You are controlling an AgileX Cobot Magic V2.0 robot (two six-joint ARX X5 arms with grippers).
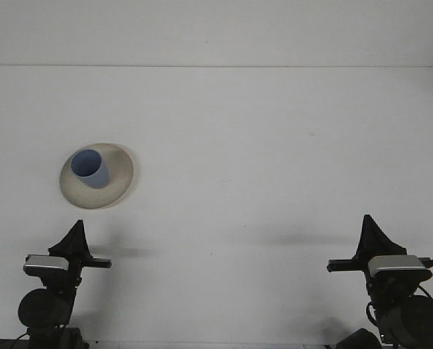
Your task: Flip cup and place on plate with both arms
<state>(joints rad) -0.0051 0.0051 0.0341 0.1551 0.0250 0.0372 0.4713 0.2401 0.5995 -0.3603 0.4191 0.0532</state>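
White and plain, the bench (274, 160) filled almost the whole front view, and we saw little else on it. Nearest to us, at the bottom edge, sat the two arms. The left pincer (74, 238) rose as a dark pointed shape above a grey block at lower left, and it had hold of nothing. The right pincer (369, 231) stood the same way at lower right, also holding nothing. From this angle each pincer showed only as a single dark wedge, so we could not tell how far apart the fingers stood on either side.

Farther out, beyond the left pincer and well apart from it, lay the plate (118, 182), a pale cream dish. The cup (91, 169), blue, stood on the plate with its mouth upward, set toward the plate's left side. Bare bench lay between the left pincer and the plate, and the right pincer was much farther from it, across the bench.

Farthest off, a pale wall (216, 33) met the bench along a straight line.
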